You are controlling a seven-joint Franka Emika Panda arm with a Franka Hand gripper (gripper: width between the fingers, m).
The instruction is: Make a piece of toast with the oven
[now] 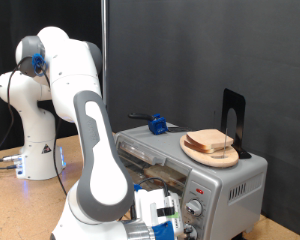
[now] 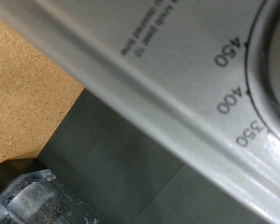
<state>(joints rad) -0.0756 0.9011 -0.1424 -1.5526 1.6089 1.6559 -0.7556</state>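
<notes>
Two pieces of toast (image 1: 212,142) lie on a tan plate (image 1: 194,151) on top of the silver oven (image 1: 240,185), at the exterior view's right. My gripper (image 1: 168,212) is low at the oven's front, right by the round knobs (image 1: 196,208) on its control panel. The wrist view is filled by the oven's silver panel (image 2: 149,84), with a temperature dial (image 2: 271,47) marked 450, 400 and 350 at its edge. One blurred fingertip (image 2: 37,201) shows in the corner. Nothing shows between the fingers. My arm hides part of the oven's front.
A blue and black object (image 1: 157,125) rests on the oven's top beside the plate. A black upright stand (image 1: 234,120) is behind the toast. The oven sits on a wooden table (image 2: 23,93). The robot's base (image 1: 30,150) is at the exterior view's left.
</notes>
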